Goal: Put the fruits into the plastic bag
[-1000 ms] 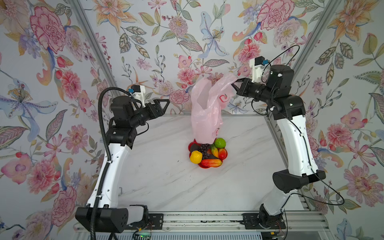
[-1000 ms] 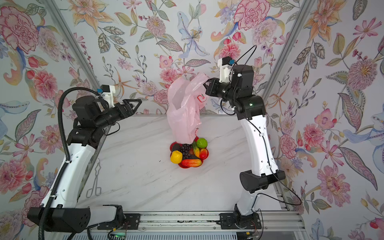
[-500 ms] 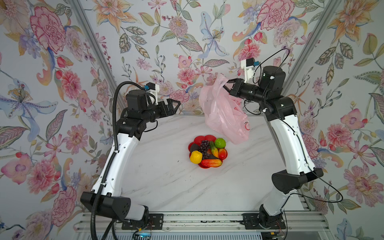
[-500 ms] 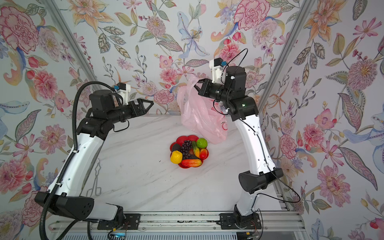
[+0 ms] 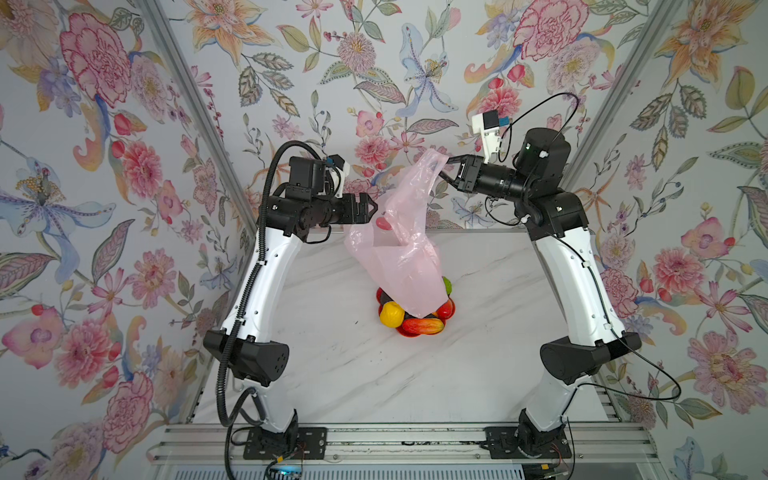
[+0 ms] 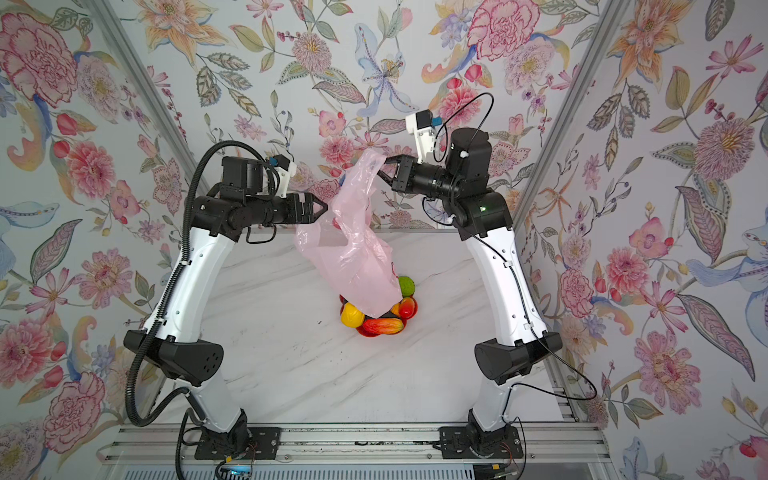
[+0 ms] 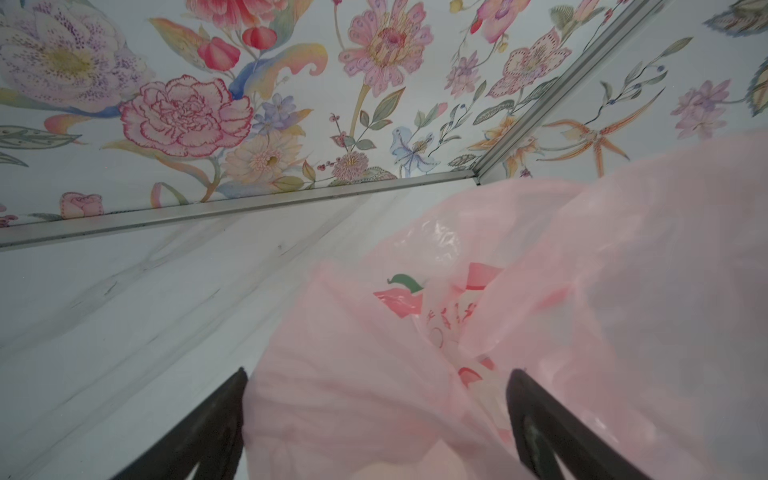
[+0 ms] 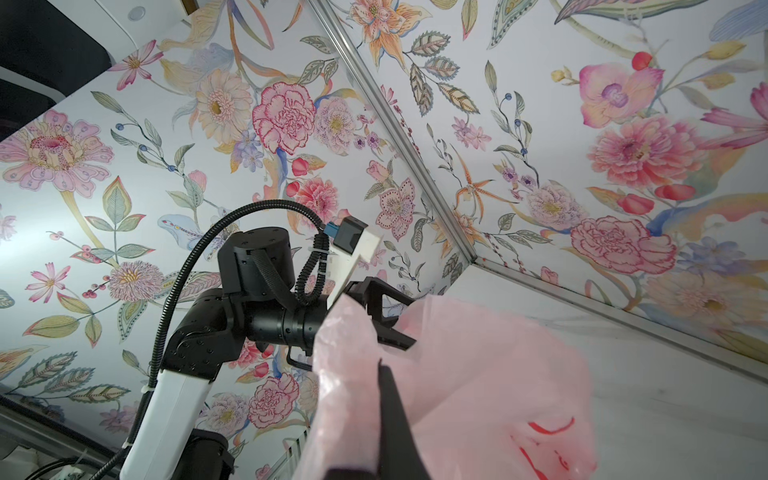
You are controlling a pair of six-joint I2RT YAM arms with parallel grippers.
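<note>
Nearest: red dish (image 5: 379,296) mid-table, the fruits (image 5: 390,314) all heaped in it. Yellow one and a red-orange mango shape in front, green one at the back edge. None bagged yet.

Above it: the plastic bag (image 5: 401,257) hangs in the air, its low corner screening the dish's middle in both top views. Whether it touches the fruit, can't tell. Half a second ago it swung out to the right, clear of the dish; now it is back over it.

Farther back: left gripper (image 5: 371,207) has come in from the left to the bag's edge. Jaws wide apart, pink film lying between the fingers (image 7: 540,415) in the left wrist view, nothing pinched. Right gripper (image 5: 449,160) is clamped tight on the bag's top handle and carries the whole bag.

Reading: left claw looks set for a second hold to spread the mouth; loading waits on that.
</note>
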